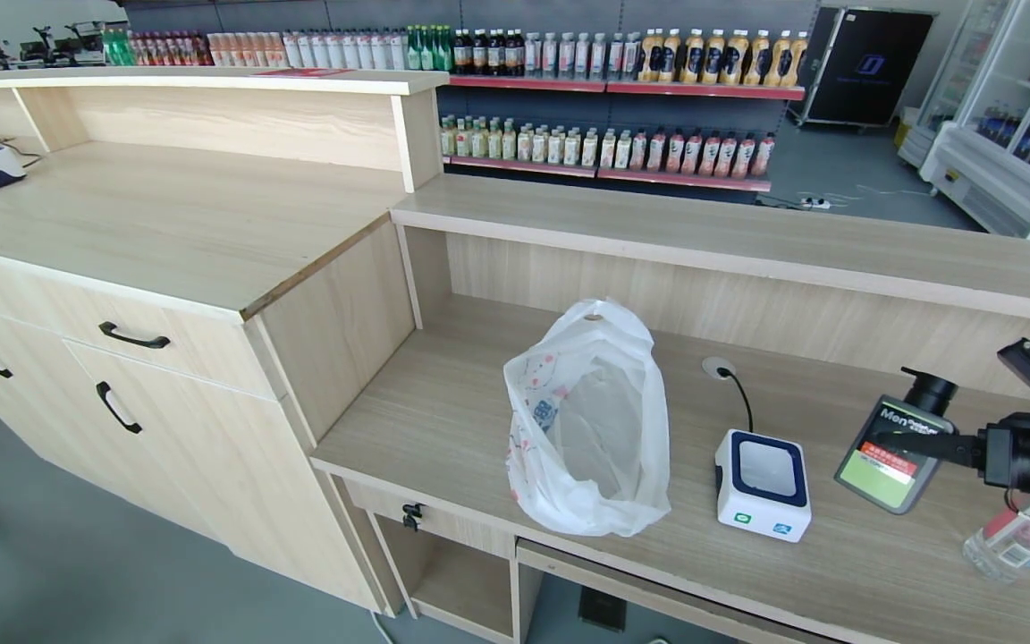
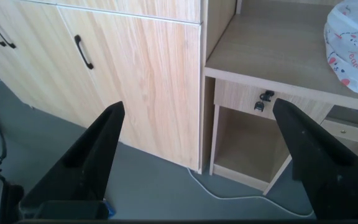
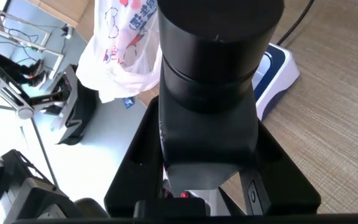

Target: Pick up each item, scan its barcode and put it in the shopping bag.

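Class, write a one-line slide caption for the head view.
Right pincer holds a bottle beside the scanner and shopping bag.

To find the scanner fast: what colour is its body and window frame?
The scanner is white, its window frame dark blue; clearest in head view.

Wooden counter (image 1: 166, 224), grey floor (image 1: 77, 555), stocked drink shelves (image 1: 604, 116)

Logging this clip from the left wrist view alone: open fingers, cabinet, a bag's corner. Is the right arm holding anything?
Observer: Yes, the right gripper is shut on a dark bottle with a black cap.
Operator: Where is the scanner?
Observer: The scanner sits on the counter between the shopping bag and that bottle.
Operator: Anything else waiting?
Observer: A clear bottle stands on the counter under the right arm.
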You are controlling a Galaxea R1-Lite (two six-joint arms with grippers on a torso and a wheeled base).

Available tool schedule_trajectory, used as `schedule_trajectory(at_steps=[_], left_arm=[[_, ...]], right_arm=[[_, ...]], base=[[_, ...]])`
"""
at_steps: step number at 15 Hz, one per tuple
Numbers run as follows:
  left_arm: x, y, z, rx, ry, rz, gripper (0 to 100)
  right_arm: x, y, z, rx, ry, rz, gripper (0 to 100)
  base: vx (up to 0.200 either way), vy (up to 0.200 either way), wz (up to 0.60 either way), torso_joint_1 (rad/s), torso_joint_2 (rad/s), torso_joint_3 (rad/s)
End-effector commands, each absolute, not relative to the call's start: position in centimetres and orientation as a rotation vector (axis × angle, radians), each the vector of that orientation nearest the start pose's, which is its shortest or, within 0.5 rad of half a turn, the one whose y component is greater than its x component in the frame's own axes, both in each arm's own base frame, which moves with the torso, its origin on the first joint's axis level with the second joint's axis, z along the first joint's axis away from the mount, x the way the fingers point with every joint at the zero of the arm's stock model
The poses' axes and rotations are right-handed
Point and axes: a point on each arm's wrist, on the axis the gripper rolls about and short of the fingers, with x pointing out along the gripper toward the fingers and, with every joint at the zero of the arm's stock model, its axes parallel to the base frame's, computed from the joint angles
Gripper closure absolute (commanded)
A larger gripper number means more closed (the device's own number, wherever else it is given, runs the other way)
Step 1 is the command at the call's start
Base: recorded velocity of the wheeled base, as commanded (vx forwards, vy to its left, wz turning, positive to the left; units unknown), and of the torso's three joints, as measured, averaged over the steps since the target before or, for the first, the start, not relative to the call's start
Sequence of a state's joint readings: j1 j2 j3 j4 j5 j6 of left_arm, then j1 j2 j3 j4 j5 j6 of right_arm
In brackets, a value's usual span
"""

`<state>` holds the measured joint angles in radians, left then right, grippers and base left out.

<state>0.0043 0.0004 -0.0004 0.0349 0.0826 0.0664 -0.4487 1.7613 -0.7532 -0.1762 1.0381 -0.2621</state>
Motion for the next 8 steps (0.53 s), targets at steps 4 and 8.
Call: schedule_trajectory(at_steps=[4,8], left_arm=[[-2.3,0.2,7.2,0.067,0.038,0.086,0],[-2.3,0.2,7.2,0.067,0.038,0.086,0]], right_arm=[[25.8,-10.2,12.7,0.263,0.503,0.633,100],[24.5,-9.5,18.9,-0.242,0.186,0.601,100]], base=[[0.000,0.000,0.00,0.000,0.00,0.000],[0.000,0.000,0.00,0.000,0.00,0.000]])
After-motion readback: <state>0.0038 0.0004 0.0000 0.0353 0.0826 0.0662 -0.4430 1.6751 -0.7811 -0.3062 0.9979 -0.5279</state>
